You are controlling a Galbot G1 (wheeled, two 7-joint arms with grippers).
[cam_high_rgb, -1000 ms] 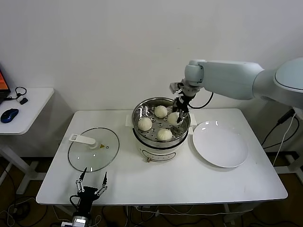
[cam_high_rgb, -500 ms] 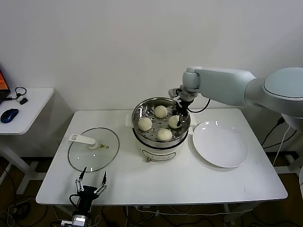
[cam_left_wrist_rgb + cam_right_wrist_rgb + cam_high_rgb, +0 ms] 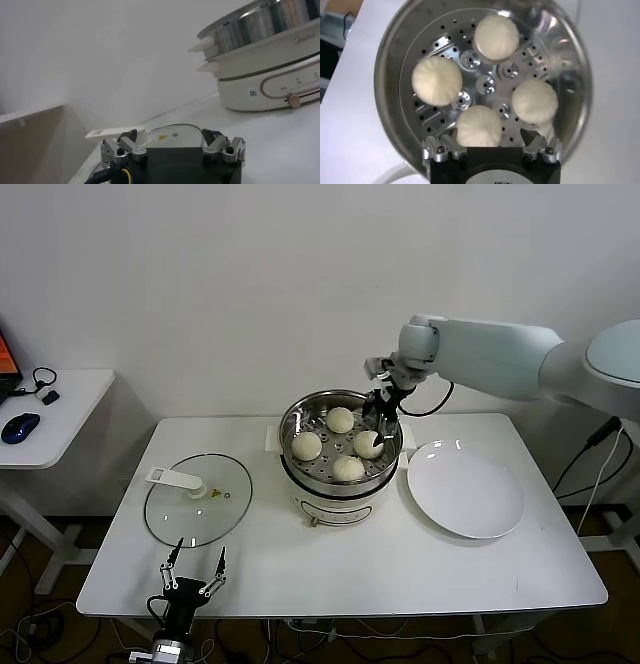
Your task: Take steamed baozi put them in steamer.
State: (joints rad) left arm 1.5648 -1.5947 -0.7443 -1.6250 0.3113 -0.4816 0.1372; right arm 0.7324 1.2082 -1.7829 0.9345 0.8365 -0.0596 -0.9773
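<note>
The steamer [image 3: 341, 446] stands on its white base near the middle of the table [image 3: 400, 564], and all four baozi lie on its perforated floor, apart from each other. In the head view one baozi [image 3: 340, 419] is at the far side, one [image 3: 306, 445] at the left, one [image 3: 348, 468] at the near side and one [image 3: 369, 443] at the right. The right end effector [image 3: 381, 427] hangs over the right part of the steamer, just above the right baozi; its fingers are spread apart and hold nothing, though from the head view it is hard to tell if a fingertip touches that bun. The right wrist view looks straight down into the steamer [image 3: 485, 80] and shows the four buns around the centre of the floor. On the right of the steamer lies a white plate [image 3: 465, 487] with nothing on it. On the left lies a glass lid [image 3: 197, 499], flat on the table, with its white handle upward. The left end effector [image 3: 195, 569] is parked low at the near edge of the table, below the lid, with its fingers open and empty.
</note>
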